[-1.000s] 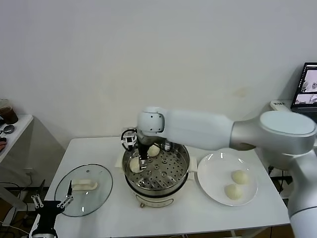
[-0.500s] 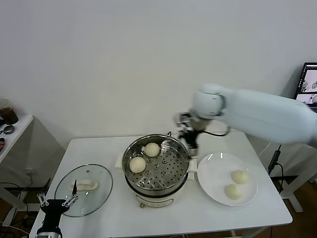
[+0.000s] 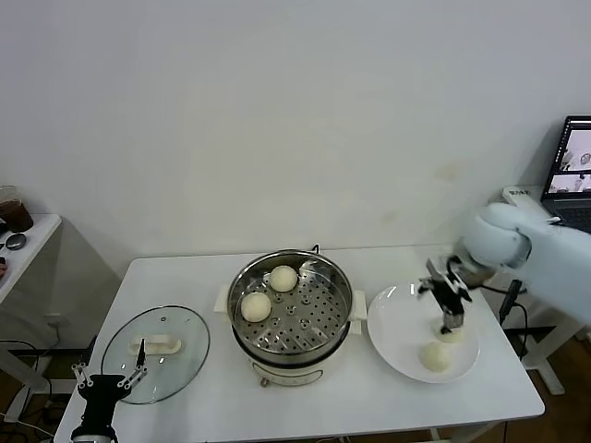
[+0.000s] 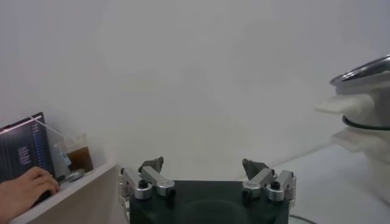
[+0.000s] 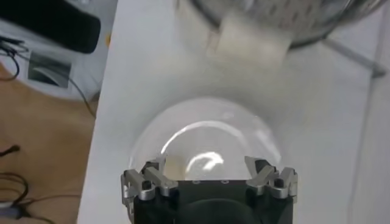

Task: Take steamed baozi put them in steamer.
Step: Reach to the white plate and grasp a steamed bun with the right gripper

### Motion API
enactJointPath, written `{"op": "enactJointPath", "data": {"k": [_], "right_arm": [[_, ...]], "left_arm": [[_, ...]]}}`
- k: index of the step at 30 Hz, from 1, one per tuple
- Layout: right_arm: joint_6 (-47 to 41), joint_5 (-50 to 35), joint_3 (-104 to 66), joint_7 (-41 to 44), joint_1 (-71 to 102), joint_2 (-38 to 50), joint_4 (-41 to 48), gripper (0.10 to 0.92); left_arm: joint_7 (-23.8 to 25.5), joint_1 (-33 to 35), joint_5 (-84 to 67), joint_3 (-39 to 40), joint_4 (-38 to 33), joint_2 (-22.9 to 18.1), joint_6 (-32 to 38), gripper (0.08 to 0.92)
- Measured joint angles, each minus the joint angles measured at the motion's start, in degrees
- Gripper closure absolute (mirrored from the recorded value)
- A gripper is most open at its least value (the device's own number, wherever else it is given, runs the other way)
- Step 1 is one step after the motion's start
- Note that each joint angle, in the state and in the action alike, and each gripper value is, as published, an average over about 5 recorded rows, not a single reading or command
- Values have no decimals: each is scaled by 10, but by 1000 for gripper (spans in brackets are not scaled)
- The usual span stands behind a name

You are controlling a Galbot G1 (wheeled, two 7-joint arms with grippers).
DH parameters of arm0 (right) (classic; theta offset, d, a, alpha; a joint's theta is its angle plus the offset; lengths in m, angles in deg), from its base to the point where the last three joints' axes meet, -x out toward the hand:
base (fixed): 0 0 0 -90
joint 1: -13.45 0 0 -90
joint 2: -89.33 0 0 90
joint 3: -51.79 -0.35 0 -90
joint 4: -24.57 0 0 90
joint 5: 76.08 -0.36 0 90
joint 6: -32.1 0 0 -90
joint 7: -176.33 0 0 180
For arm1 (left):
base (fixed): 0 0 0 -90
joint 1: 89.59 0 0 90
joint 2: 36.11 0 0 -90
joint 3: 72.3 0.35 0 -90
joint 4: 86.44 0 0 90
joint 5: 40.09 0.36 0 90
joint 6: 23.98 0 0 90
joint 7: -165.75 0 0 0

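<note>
Right gripper point(image 3: 450, 314) fingers spread apart, empty, high above far bun point(image 3: 450, 332) on plate point(image 3: 392, 323). Second bun point(image 3: 434, 356) near. Two buns point(image 3: 257, 305) in steamer point(image 3: 291, 309). Third pickup in hand; next: descend, straddle, close gently. Left gripper point(image 3: 106, 380) fingers apart, idle off counter point(image 3: 323, 406) edge.

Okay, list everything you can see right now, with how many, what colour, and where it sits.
steamed baozi: two in view, cream-white, in the steamer; two more on the plate, one clear of, one partly behind the right pincer
steamer: one, shiny steel, table centre
plate: one, white, right of the steamer
glass lid: one, clear, table's left
table: one, white
laptop: one, far right
left pincer: open, low at the table's left front corner
right pincer: open, over the plate
</note>
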Motion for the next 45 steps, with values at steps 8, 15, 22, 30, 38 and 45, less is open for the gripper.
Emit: {"op": "enactJointPath", "data": {"k": [8,15,22,30,38,45], "right_arm": [[18,54,-85,-14,118,6,26,203],[29,81,-130,-30,180,-11,60,204],[36,94,-150,-42,211,-38,92,211],[33,104,-161,-45,230,-63,111,288],[31,110,-165,-41,232,-67,117,482],[35,100,-158,-32,214,-60,113,512]], "left_arm": [[0,7,4,-7,-1,-4,0,177],[0,10,5,-11,-2,-6,1,177],[-1,11,5,-14,1,-6,3,177],[-2,11,6,-15,2,-6,3,177],[-2,10,6,-16,3,-7,3,177],[-2,9,5,-15,3,-5,2,177]]}}
